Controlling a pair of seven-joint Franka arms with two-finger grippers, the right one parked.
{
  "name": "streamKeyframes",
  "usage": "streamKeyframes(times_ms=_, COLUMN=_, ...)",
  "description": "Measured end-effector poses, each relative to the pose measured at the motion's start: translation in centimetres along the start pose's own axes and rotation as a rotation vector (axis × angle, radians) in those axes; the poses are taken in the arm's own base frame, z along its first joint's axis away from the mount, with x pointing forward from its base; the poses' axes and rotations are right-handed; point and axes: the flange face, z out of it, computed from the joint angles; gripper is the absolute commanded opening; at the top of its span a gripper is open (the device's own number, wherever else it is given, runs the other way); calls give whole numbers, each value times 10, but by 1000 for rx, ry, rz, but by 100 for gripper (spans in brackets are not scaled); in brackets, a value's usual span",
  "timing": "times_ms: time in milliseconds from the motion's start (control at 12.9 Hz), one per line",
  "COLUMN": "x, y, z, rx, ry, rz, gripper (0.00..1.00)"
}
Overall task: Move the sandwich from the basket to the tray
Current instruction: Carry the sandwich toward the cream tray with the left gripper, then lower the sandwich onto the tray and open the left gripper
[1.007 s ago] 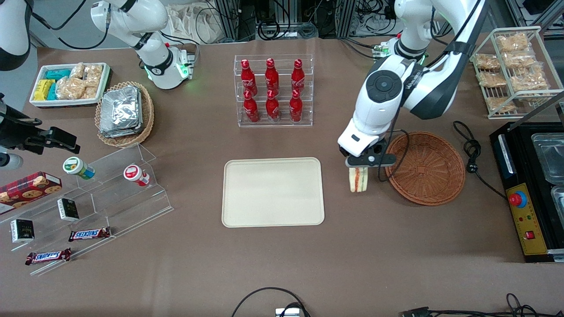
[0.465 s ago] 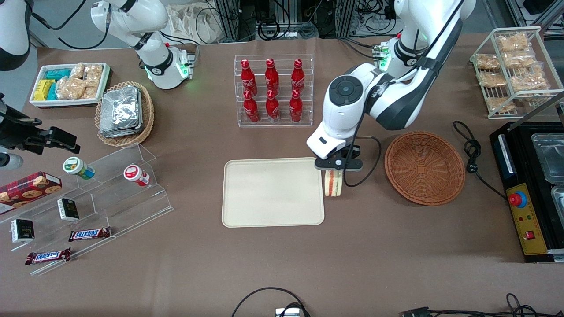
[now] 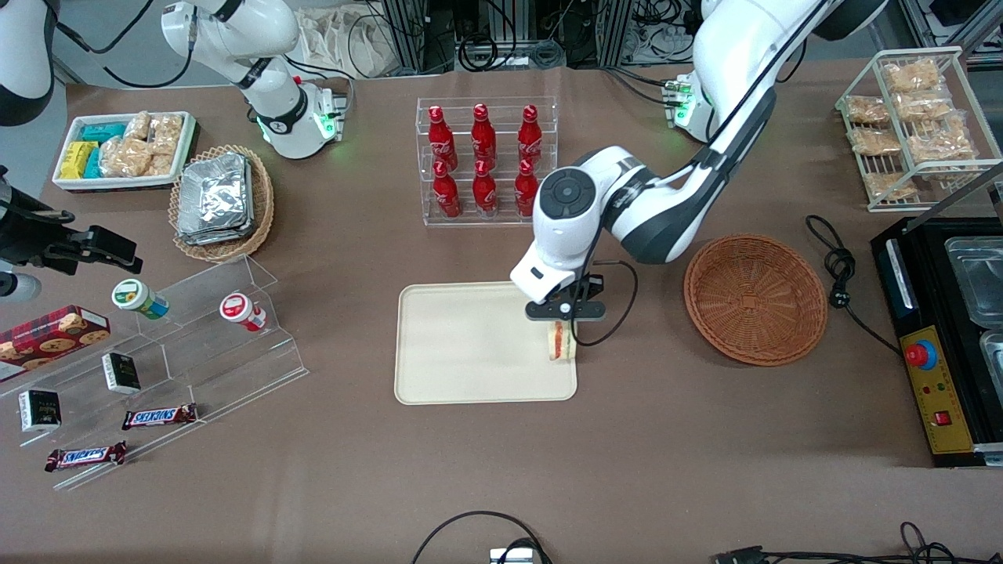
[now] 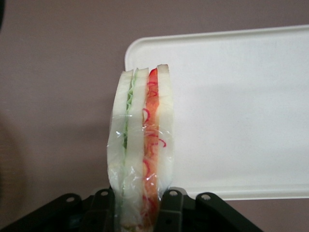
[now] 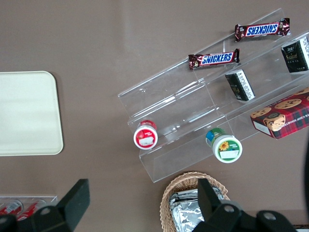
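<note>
My left gripper (image 3: pixel 562 325) is shut on the wrapped sandwich (image 3: pixel 561 342), which hangs on edge above the cream tray (image 3: pixel 470 352), just inside the rim nearest the basket. In the left wrist view the sandwich (image 4: pixel 141 145) shows white bread with green and red filling, pinched between the black fingers (image 4: pixel 170 208), over the tray's corner (image 4: pixel 231 111). The reddish-brown basket (image 3: pixel 755 298) sits empty toward the working arm's end of the table.
A clear rack of red bottles (image 3: pixel 486 160) stands farther from the front camera than the tray. A black machine (image 3: pixel 944 329) and a cable (image 3: pixel 842 270) lie beside the basket. A clear stepped stand with snacks (image 3: pixel 157 352) is toward the parked arm's end.
The gripper has carried the sandwich sideways from beside the basket, across the bare table, to above the tray's edge. The basket stays empty.
</note>
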Motion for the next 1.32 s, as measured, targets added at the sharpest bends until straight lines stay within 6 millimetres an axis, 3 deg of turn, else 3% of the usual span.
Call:
streamKeyframes(times_ms=542, x=-14, y=33, z=48, rx=-29, ry=-15, rz=31, gripper=29)
streamKeyframes(times_ms=852, x=-20, y=39, z=80, rx=0, ry=-13, rz=37, gripper=32)
streamKeyframes(times_ms=1085, x=-23, y=42, z=92, rx=2, ry=-26, rz=40, gripper=51)
streamKeyframes(times_ms=1162, x=-23, y=42, z=92, rx=1, ry=-26, rz=39, gripper=66)
streamKeyframes(times_ms=1239, x=-23, y=42, z=93, rx=1, ry=-26, rz=39, gripper=98)
streamKeyframes(times_ms=1317, x=-23, y=42, z=93, rx=1, ry=-27, rz=40, gripper=100)
